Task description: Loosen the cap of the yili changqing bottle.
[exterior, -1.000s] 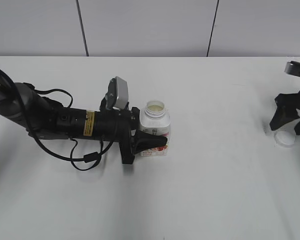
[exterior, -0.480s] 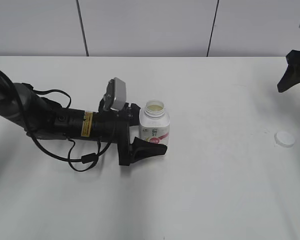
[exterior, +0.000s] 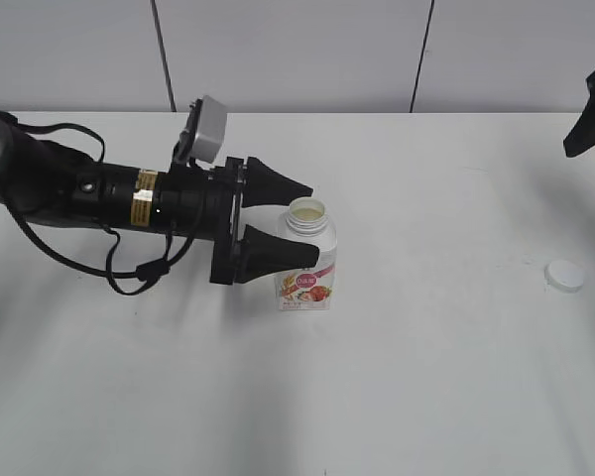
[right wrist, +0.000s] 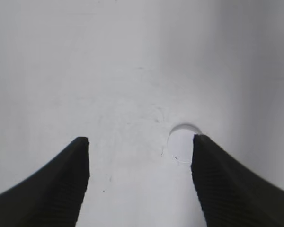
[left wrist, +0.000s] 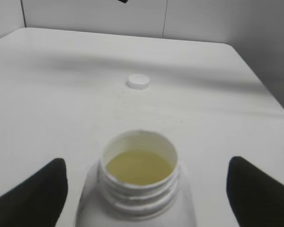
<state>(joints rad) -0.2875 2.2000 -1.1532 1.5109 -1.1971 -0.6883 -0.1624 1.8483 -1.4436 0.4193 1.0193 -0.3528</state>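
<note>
Left wrist view shows the uncapped white squarish plastic bottle mid-tabletop between the spread left claw, its white round cap far beyond it; any finger contact could spill it.

Bare table between bottle and cap

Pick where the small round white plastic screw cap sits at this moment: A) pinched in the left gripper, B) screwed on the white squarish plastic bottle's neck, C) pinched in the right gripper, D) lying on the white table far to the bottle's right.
D: the cap lies alone on the table, while the bottle stands open-necked and both grippers are empty.
</note>
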